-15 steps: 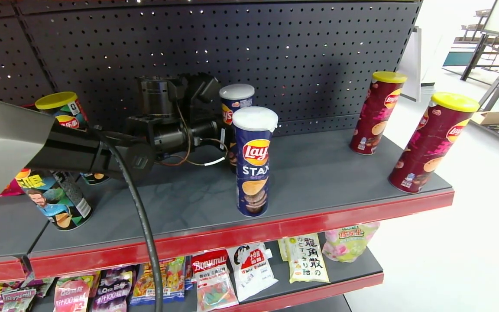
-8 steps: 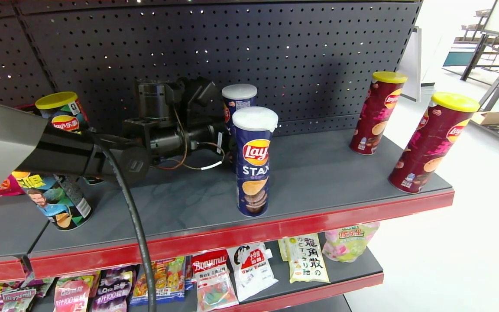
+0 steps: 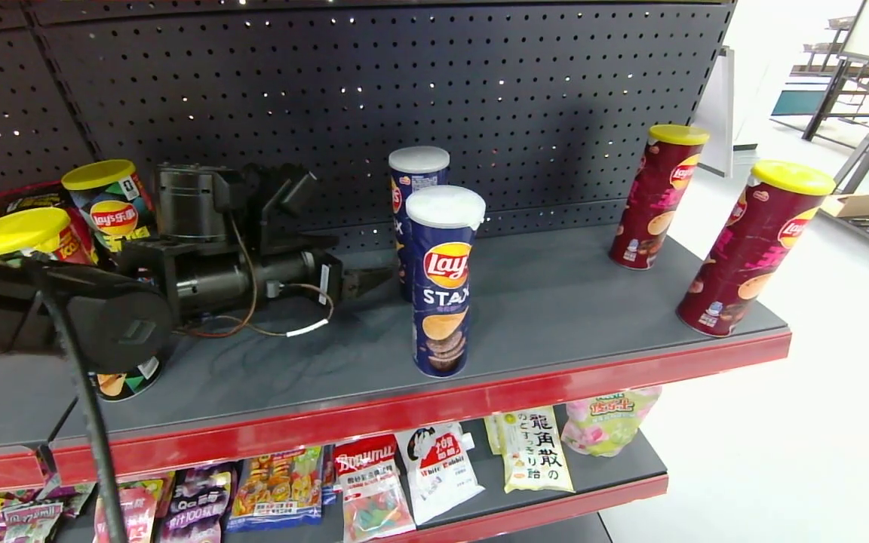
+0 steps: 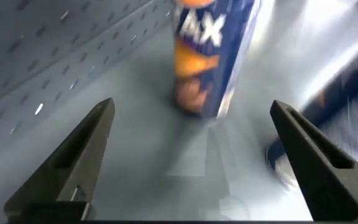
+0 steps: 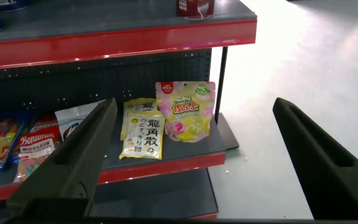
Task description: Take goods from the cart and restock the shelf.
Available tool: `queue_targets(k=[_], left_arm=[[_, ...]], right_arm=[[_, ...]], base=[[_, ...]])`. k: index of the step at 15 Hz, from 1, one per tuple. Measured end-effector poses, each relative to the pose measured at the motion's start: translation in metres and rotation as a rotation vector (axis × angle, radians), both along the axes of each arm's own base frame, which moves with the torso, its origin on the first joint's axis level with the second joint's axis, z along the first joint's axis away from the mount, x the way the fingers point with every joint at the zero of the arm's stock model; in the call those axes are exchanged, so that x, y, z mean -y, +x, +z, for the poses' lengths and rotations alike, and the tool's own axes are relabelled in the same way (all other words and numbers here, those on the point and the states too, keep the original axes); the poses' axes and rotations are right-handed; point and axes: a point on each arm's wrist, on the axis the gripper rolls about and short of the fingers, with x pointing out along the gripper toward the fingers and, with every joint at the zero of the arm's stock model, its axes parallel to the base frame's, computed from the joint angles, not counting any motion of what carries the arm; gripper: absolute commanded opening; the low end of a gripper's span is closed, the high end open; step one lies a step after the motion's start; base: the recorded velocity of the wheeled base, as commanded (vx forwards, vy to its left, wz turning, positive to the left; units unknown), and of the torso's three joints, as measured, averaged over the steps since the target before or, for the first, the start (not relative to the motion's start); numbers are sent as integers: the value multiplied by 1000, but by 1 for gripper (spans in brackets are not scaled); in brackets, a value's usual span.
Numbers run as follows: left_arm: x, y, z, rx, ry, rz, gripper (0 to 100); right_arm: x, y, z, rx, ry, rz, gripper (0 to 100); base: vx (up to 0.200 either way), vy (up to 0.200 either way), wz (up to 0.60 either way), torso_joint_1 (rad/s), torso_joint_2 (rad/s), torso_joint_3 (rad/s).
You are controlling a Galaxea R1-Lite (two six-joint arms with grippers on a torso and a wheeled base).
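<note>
The left gripper (image 3: 369, 277) gapes wide and empty at nine o'clock of the rear blue can (image 3: 416, 177), which stands upright on the shelf (image 3: 555, 294). Placement seems finished. The next move calls for a straight retreat that spares the front can (image 3: 442, 286).

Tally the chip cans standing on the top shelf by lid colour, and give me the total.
White-lidded cans: 2
Yellow-lidded cans: 4
Total: 6
</note>
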Motion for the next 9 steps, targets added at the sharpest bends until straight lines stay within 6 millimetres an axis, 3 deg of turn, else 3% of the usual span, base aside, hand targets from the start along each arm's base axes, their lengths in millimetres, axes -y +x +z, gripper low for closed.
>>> queue_targets(k=[4, 9], left_arm=[[-22, -54, 15, -19, 12, 24, 100], [-71, -171, 40, 16, -12, 117, 100]], right_arm=[[0, 0, 0, 0, 0, 0, 100], [0, 0, 0, 0, 0, 0, 100]], base=[[0, 0, 0, 0, 0, 0], [0, 0, 0, 0, 0, 0]])
